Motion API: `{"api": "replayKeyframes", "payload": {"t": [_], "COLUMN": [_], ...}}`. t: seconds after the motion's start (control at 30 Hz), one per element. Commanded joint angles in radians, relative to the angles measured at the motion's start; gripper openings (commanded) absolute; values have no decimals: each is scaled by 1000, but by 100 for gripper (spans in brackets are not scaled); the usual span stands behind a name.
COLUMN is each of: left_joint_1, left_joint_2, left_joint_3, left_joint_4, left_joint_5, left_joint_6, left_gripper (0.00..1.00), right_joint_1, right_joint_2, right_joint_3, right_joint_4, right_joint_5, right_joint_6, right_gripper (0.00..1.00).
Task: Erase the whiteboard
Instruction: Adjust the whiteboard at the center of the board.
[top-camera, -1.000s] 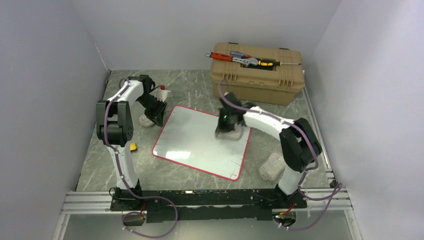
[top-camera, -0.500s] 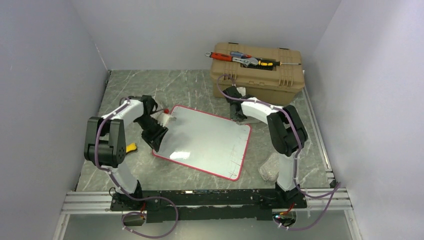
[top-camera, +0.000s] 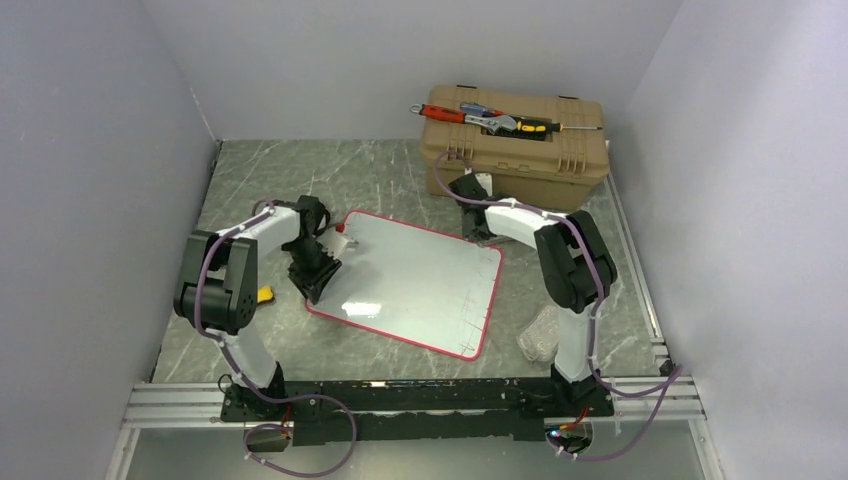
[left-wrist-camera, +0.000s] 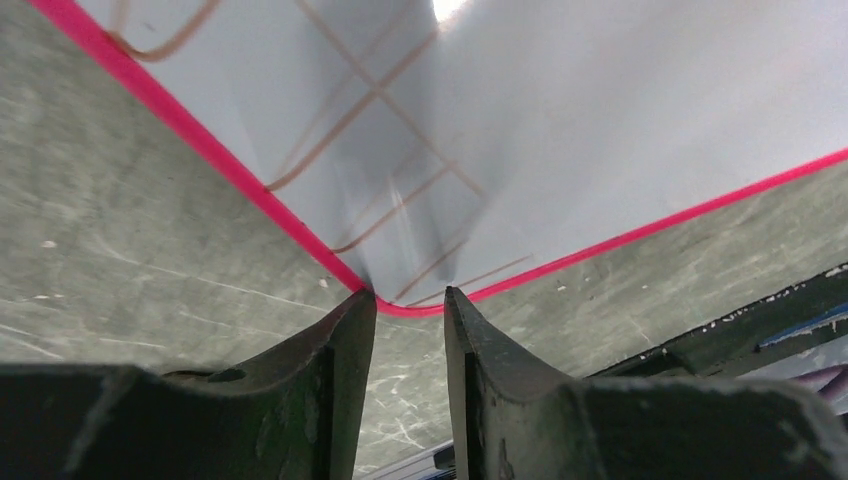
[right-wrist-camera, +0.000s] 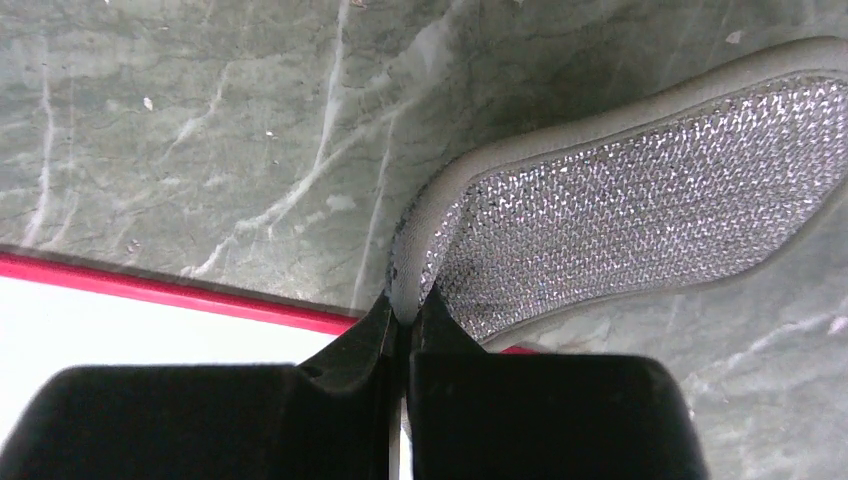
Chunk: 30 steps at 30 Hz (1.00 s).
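The whiteboard (top-camera: 410, 285) lies flat mid-table, white with a thin red rim. Thin pen lines (top-camera: 470, 312) cross it near its front right corner. In the left wrist view brown pen lines (left-wrist-camera: 380, 110) run over the whiteboard (left-wrist-camera: 620, 120) up to its rounded corner. My left gripper (top-camera: 318, 283) hovers low at the board's left corner. This left gripper (left-wrist-camera: 410, 300) is open with nothing between its fingers. My right gripper (top-camera: 478, 232) sits at the board's far right corner. That right gripper (right-wrist-camera: 405, 305) is shut on the rim of a silver mesh pad (right-wrist-camera: 640, 200), which rests on the table just past the red rim (right-wrist-camera: 150, 288).
A tan toolbox (top-camera: 515, 150) with hand tools (top-camera: 490, 118) on its lid stands at the back right. A small white item with a red tip (top-camera: 338, 231) sits on my left arm's wrist. A yellow object (top-camera: 265, 294) lies by the left arm, a pale crumpled wad (top-camera: 543, 332) front right.
My left gripper came forward from the back left to the board's left corner and its jaws widened. My right gripper carried the pad from mid-board to the far right corner, then stayed.
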<state>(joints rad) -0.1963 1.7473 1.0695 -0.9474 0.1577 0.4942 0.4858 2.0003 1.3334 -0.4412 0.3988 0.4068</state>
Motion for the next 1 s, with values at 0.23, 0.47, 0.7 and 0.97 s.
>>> {"api": "replayKeyframes", "payload": {"t": [0.23,0.47,0.7,0.97], "left_joint_1": [-8,-33,-21,78], "left_joint_2": [204,305,261,7], "left_joint_3": [155,289,431,313], "left_joint_4": [190,179,-15,-229], "left_joint_5": [-57,-34,31,77], "left_joint_6": [-40,-51,24,220], "left_gripper": [36,35,36,40], "right_joint_1": [32,137,156,112], "right_joint_2": [-219,-377,-448,-435], "right_joint_3": [-410,-559,-594,-435], "right_joint_4": [26,-32,-79,-144], "right_joint_5": [-284,-229,-200,-177], "right_joint_6": [165,311,337,229], "right_gripper": [0,0,0,0]}}
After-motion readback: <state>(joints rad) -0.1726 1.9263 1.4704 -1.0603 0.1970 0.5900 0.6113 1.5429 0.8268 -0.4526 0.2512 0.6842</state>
